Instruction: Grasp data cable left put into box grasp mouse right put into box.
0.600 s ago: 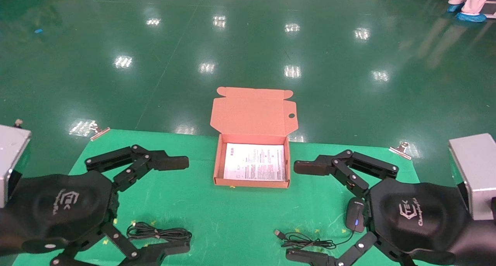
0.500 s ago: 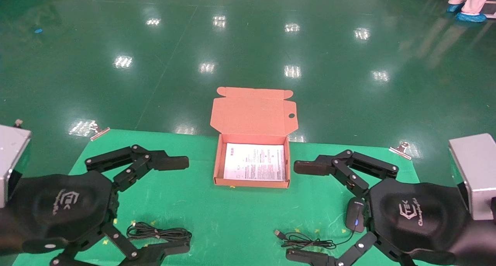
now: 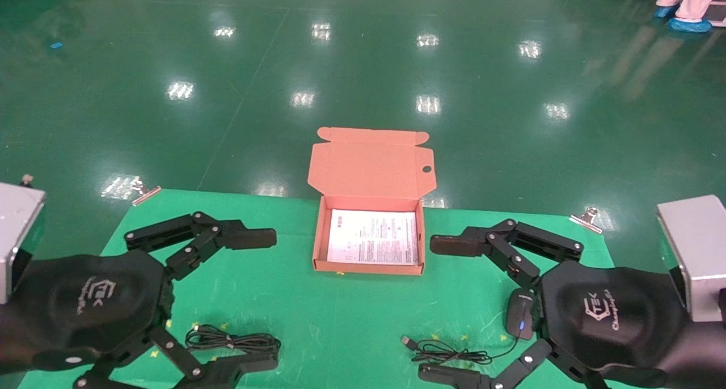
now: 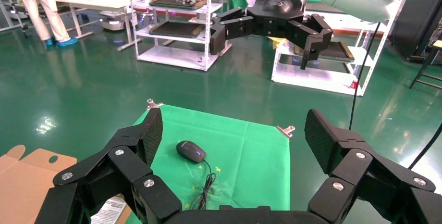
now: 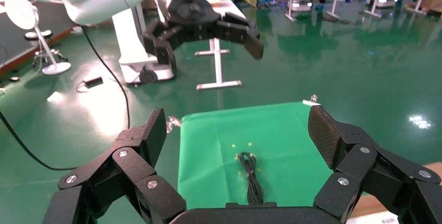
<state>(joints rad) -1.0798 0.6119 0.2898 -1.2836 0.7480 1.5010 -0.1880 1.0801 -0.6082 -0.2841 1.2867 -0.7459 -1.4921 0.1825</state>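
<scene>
Nothing has moved since earlier. I read both pincers wide: left pincer lower left above the data cable; right pincer partly hiding the mouse; box centre.

Green table, orange box, data cable, mouse, trailing cord
</scene>
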